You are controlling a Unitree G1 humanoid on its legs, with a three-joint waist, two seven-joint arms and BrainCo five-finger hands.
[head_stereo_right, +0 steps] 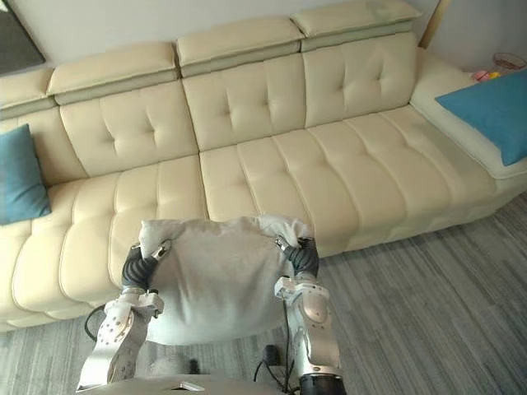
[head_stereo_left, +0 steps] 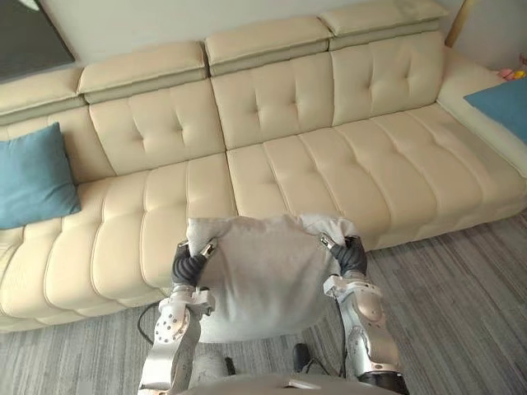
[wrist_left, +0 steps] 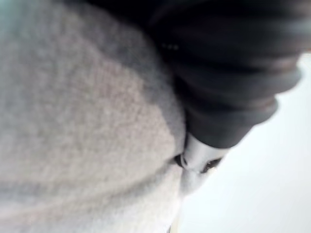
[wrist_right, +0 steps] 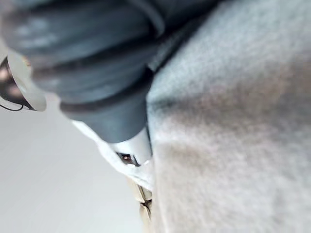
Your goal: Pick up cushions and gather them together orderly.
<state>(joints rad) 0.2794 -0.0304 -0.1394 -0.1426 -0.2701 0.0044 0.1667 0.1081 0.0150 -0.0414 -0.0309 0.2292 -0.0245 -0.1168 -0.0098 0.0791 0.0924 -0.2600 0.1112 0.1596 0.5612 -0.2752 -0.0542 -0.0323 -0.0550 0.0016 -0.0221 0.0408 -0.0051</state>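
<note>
**Held item.** The light grey, square, fleecy fabric cushion (head_stereo_left: pixel 263 280) is in the air between the two hands, near the robot and in front of the near edge of the sofa seat. Its broad face is turned up toward the head camera. Its far edge overlaps the front of the seat in the picture, and its near edge hangs over the floor. The surface is plain and matt with a fine nap, without pattern or piping. The two far corners are bunched and paler where they are gripped. The near edge is rounded and sags slightly.

**Left hand** (head_stereo_left: pixel 189 265). Clamped on the far left corner of the cushion. A silver digit lies across the fabric and the dark ribbed cover sits against the cushion's left edge.

**Right hand** (head_stereo_left: pixel 352 255). Clamped on the far right corner in the same way. In the right wrist view the fabric is dented where the digit presses in.

**Surroundings.**
- The long cream tufted leather sofa (head_stereo_left: pixel 329 164) spans the scene.
- A teal-blue square fabric cushion (head_stereo_left: pixel 33 177) leans upright against the backrest at the far left.
- A second teal-blue cushion (head_stereo_right: pixel 490 111) lies on the right armrest, well apart from the first.
- The floor is grey striped carpet (head_stereo_left: pixel 461 313).
</note>
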